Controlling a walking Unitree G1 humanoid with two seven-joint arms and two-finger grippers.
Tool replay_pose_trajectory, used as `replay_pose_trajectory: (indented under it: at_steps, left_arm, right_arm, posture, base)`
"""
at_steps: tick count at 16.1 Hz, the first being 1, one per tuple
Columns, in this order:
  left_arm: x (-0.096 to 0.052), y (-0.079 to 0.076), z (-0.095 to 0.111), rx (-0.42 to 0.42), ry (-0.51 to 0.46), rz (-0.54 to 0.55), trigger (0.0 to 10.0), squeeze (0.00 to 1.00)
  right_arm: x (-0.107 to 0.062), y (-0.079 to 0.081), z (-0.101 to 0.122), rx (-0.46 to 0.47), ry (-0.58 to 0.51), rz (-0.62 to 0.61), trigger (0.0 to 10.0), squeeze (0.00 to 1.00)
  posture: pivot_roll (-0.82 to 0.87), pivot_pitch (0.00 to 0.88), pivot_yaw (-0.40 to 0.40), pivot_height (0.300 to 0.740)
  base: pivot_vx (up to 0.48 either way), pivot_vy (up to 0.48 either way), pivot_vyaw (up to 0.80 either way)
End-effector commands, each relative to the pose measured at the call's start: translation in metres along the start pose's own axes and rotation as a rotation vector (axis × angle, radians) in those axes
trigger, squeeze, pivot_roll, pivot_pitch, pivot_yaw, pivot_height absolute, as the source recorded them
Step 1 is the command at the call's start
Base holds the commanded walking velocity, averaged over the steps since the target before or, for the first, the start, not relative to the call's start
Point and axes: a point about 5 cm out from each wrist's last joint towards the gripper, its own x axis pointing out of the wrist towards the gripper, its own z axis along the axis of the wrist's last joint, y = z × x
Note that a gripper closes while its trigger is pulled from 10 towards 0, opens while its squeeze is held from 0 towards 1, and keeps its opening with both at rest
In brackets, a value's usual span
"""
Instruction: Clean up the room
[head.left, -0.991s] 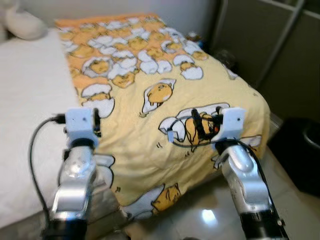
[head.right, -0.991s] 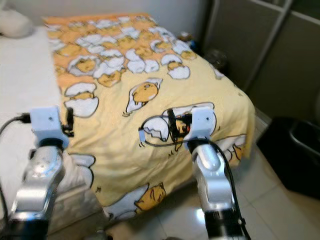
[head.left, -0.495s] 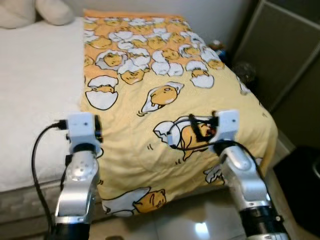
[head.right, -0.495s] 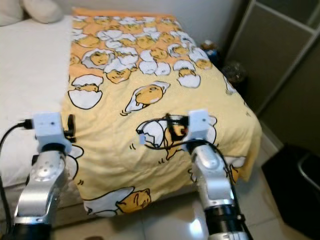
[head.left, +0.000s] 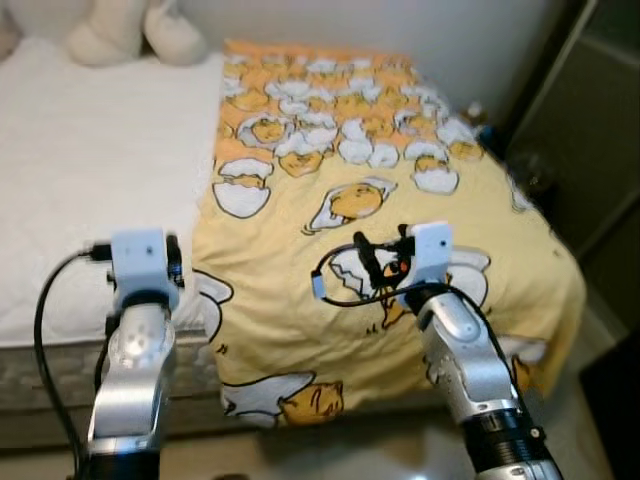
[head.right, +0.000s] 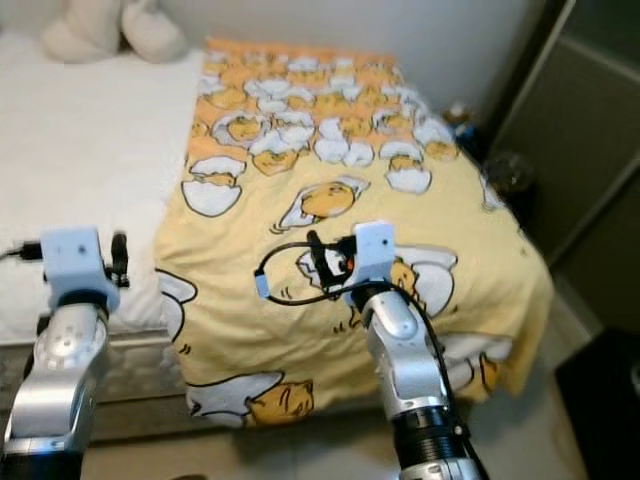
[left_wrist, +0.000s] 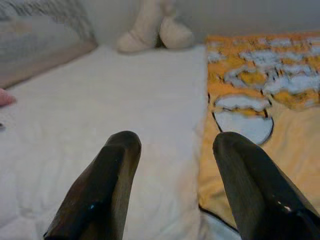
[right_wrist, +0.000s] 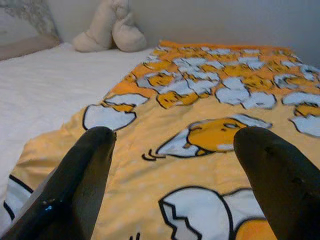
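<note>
Blanket (head.left: 370, 200) with egg cartoon print lies spread below the parted right gripper

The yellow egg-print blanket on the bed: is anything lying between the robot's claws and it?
Nothing visible. Both the left gripper and the right gripper are open above the bed, with the yellow blanket directly ahead.

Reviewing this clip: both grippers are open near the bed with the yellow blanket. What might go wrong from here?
The yellow blanket already hangs over the bed's foot corner, so a pull by the right gripper might drag it to the floor. The left gripper straddles the blanket's edge and the white sheet, so it may pinch both. The loose cable loop at the right wrist might snag fabric.
</note>
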Motion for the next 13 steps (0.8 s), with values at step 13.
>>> replay_pose_trajectory:
  at_steps: [13]
  left_arm:
    - [-0.019, 0.014, 0.005, 0.018, -0.001, -0.016, 10.0, 0.0]
  right_arm:
    - [0.043, 0.008, 0.019, 0.103, 0.007, 0.054, 10.0, 0.0]
  posture:
    - [0.22, 0.043, -0.045, 0.74]
  base:
    - [0.312, 0.179, 0.0]
